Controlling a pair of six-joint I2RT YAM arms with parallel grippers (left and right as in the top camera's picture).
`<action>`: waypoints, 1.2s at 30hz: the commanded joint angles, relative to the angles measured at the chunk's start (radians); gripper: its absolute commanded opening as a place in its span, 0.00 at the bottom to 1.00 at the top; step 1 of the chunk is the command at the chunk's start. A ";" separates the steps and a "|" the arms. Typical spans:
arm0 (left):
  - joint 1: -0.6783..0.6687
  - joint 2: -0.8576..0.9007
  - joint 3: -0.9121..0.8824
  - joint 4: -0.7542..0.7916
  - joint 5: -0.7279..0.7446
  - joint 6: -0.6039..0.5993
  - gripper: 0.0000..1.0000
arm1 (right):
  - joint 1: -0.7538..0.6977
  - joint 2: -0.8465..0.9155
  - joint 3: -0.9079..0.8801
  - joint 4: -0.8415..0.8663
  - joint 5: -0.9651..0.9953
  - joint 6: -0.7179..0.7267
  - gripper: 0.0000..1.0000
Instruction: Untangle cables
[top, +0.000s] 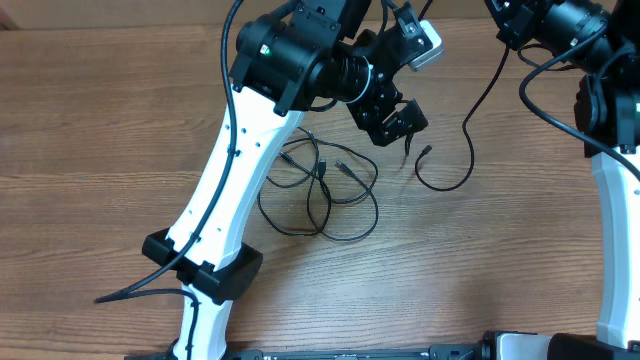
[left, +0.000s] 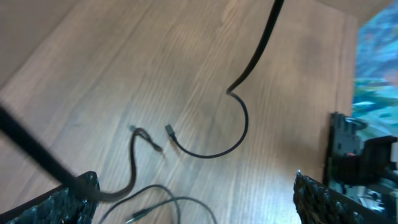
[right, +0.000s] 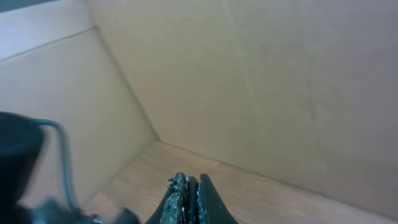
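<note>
On the wooden table (top: 100, 120), beside the white left arm (top: 225, 180), lying in a looped tangle: cables (top: 320, 195); just apart, nearer the right arm, one hooked strand (top: 445, 180). Hanging above the gap between them, left gripper (top: 398, 122) spread wide, gripping nothing; right gripper (right: 189, 193) clenched shut, holding a cable.

Table (top: 500, 260): brown wood-grain top, even in tone, grain running left to right, no marks seen. Off its right edge, the left wrist view shows a blurred blue-green surface (left: 376, 68), not identifiable. The right wrist view shows plain beige panels (right: 249, 81) meeting at a corner above a pale wood-grain floor.
</note>
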 joint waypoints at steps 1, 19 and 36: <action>-0.011 -0.095 0.005 0.005 -0.086 -0.010 1.00 | -0.008 -0.003 0.014 -0.032 0.127 0.019 0.04; -0.011 -0.201 0.005 0.040 -0.267 -0.018 1.00 | -0.009 -0.003 0.014 -0.058 0.361 0.377 0.04; -0.011 -0.201 0.005 0.026 -0.267 -0.023 1.00 | -0.065 0.098 0.014 -0.178 0.993 0.387 0.04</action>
